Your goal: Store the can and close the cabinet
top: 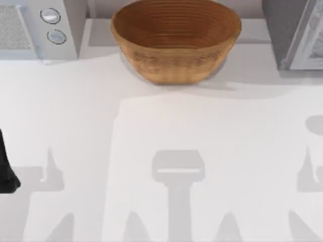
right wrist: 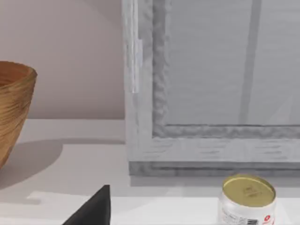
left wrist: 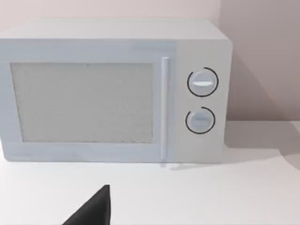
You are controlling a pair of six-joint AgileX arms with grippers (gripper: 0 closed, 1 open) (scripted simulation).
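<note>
Top view, left to right: left arm (top: 6, 166) is a dark shape at the table's (top: 91, 116) left edge, near side. Microwave (top: 35, 30) sits at the far left, basket (top: 175, 40) far centre, cabinet (top: 292, 35) far right and cut by the frame. A lighter panel stands angled at the cabinet front; can't tell from this whether the door is open. Grey shadows (top: 177, 171) lie across the near half of the table.

Left wrist view: left gripper (left wrist: 93, 213) shows as a dark wedge low over the table, open or closed I cannot tell. Microwave (left wrist: 112, 93) is straight ahead of it, well apart, door shut, upright handle (left wrist: 164, 108) and two dials (left wrist: 202, 83) stacked beside the door. Bare table between gripper and microwave, plain wall (left wrist: 262, 56) behind.

Right wrist view: right gripper (right wrist: 93, 213) is the same kind of dark wedge, low over the table (right wrist: 70, 159) — state again cannot tell. It holds nothing that I can see. Can (right wrist: 246, 201) stands upright on the table, gold lid up, ahead of this gripper and off to one side, apart from it, just in front of the cabinet's (right wrist: 211, 84) base and outside it. Cabinet front is ahead beyond the can. Basket (right wrist: 14, 112) is off to the gripper's other side, farther back, not touching the cabinet.
</note>
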